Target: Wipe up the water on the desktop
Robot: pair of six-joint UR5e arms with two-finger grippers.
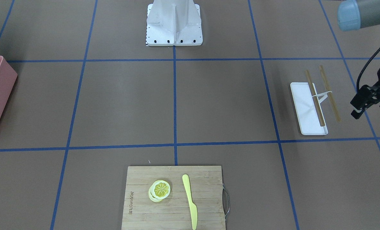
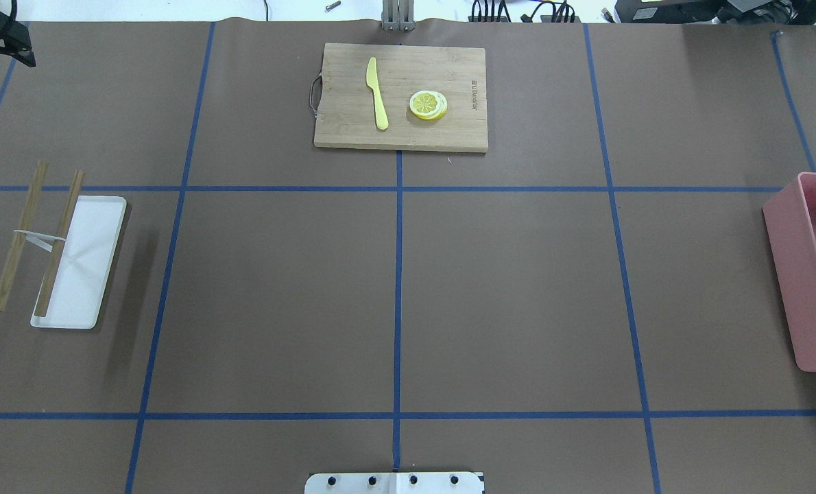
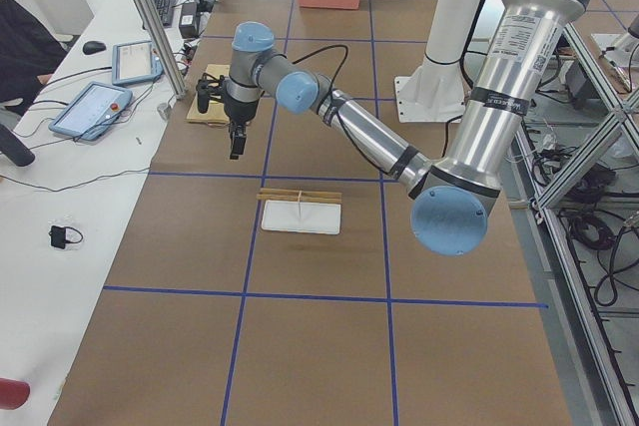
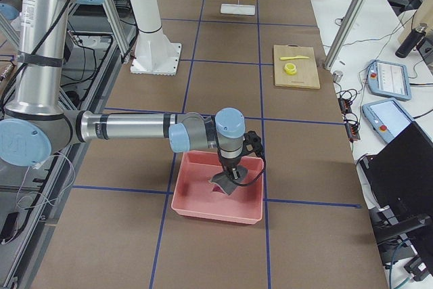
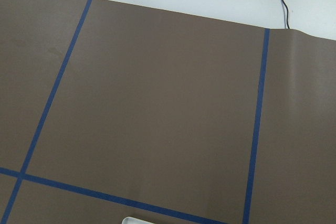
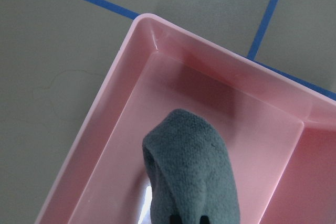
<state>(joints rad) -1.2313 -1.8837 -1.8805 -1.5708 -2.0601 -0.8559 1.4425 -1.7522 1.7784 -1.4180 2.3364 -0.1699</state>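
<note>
Overhead exterior view, from left to right: the left gripper [image 3: 237,142] hangs above the far left corner of the desktop [image 2: 504,295], touching nothing. Its fingers point down in the left side view, but whether they stand wide or narrow cannot be told.

Nearer the robot lies a pair of wooden chopsticks [image 2: 18,240] joined by a white band. One stick rests on the brown surface, and the other lies along the left edge of a white tray [image 2: 89,274] just beside it.

At the far middle sits a bamboo cutting board [image 2: 449,134] with its metal handle toward the left. A yellow knife [image 2: 378,96] lies on it, and a small stack of lemon slices [image 2: 428,105] sits to the knife's right, apart from it. The white base plate [image 2: 394,482] shows at the near edge, in the middle.

The desktop itself — matte brown, crossed by blue tape lines — spreads under all of these.

At the right edge stands a pink bin [image 2: 802,288]. The right gripper [image 4: 231,175] reaches down into it — its fingers are closed on a grey cloth [image 6: 191,166]. The right wrist view shows two dark fingertips [image 6: 173,219] at the cloth's lower edge.
</note>
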